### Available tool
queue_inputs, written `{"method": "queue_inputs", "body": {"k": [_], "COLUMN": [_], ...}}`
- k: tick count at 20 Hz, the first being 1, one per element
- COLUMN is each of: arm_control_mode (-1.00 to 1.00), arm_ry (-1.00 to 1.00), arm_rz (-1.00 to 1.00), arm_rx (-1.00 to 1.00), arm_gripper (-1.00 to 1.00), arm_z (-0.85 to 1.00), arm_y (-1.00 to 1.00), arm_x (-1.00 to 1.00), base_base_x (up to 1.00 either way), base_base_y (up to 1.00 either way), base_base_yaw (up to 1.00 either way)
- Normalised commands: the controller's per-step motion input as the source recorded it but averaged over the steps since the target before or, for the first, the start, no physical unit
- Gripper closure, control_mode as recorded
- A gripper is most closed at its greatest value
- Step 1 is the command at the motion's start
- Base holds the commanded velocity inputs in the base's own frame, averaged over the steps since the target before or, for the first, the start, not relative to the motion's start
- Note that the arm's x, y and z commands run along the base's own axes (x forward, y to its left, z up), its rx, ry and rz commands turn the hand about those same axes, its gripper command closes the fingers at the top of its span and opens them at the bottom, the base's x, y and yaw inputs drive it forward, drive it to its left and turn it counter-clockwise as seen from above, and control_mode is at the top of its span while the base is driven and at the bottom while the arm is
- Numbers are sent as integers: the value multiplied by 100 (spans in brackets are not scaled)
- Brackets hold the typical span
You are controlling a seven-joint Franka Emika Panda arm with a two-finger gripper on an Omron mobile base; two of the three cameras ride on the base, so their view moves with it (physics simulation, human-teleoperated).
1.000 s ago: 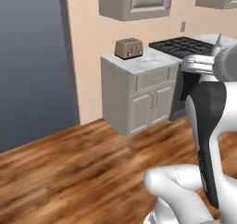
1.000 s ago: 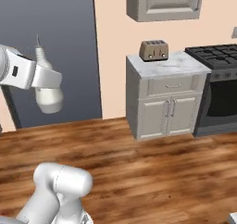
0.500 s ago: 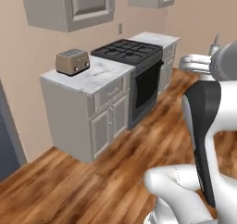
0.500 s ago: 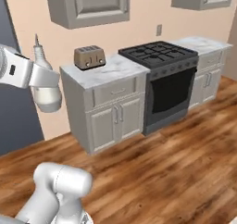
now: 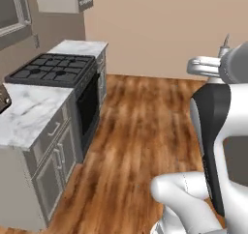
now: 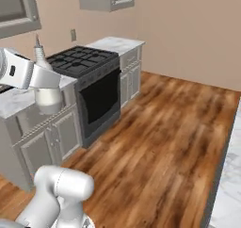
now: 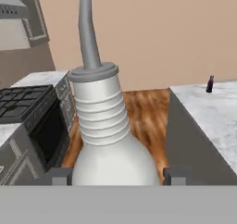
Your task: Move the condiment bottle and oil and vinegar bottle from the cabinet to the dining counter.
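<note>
The end effector [image 7: 111,176] is clamped around the pale whitish, translucent oil and vinegar bottle [image 7: 107,130], held upright with its slim neck toward the top of the hand view; it also appears at the left of the right base view [image 6: 46,88]. The white, grey-veined marble dining counter [image 7: 210,114] lies at the right of the hand view, ahead of the carried bottle. On it, far right, stands the small dark condiment bottle [image 7: 210,84], seemingly already delivered.
</note>
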Motion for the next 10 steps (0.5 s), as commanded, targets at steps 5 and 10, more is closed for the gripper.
{"method": "queue_inputs", "body": {"k": [5,10], "arm_control_mode": [100,100], "arm_ry": [0,0], "arm_rz": [0,0], "arm_rx": [0,0], "arm_gripper": [100,100], "arm_z": [0,0], "arm_y": [0,0], "arm_x": [0,0], "base_base_x": [86,66], "base_base_y": [0,3], "base_base_yaw": [-71,-70]}}
